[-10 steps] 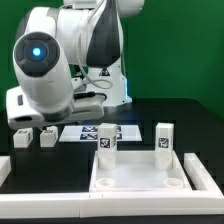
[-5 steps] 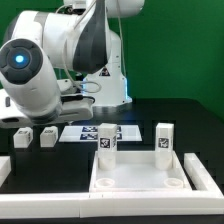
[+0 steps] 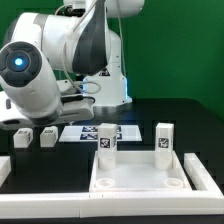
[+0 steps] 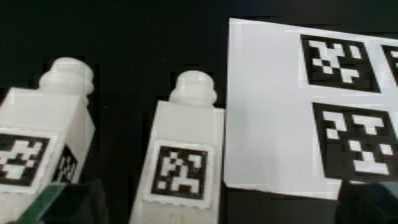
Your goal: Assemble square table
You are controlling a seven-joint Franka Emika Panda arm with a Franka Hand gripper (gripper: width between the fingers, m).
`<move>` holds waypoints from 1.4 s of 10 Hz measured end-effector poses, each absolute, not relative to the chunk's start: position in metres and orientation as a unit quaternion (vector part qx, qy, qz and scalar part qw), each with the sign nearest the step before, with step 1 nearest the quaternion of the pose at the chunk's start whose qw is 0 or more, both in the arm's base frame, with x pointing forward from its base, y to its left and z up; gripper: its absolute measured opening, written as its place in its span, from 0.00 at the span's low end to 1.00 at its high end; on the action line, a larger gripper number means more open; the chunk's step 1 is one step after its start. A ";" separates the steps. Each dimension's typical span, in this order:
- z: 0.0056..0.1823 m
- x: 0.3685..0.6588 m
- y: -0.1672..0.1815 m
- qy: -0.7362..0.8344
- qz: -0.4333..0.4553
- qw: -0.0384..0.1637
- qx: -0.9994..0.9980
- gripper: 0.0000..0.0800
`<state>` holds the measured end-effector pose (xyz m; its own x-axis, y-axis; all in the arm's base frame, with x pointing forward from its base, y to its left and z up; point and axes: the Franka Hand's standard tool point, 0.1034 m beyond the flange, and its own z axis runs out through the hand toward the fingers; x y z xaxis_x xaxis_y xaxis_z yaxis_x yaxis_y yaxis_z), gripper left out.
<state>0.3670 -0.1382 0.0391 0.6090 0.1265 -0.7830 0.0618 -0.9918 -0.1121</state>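
Gripper (image 4: 210, 205) hung wide open w/ nothing in it, over 2 peg legs (image 4: 182, 150) lying just beside marker board (image 4: 294, 110).

robotics lab bench. white robot arm (image 3: 65, 60) stands at a black tabletop (image 3: 190, 115), plain green backdrop (image 3: 185, 50) behind it. the marker board (image 3: 88, 133) lies flat on the table with printed black-white tags. same kind of tags on the white peg legs (image 4: 183, 140). moulded white square table slab (image 3: 140, 180) and a white border rail (image 3: 207, 172) sit on the work area.
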 end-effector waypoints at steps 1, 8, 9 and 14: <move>0.032 0.359 -0.143 -0.046 0.450 0.038 -0.891 0.81; 0.009 0.349 -0.134 -0.030 0.488 0.022 -0.872 0.81; 0.009 0.349 -0.134 -0.034 0.488 0.023 -0.872 0.68; 0.010 0.350 -0.130 -0.046 0.488 0.025 -0.871 0.36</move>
<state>0.3503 -0.1304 0.0096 0.5192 0.1047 -0.8482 0.0553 -0.9945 -0.0889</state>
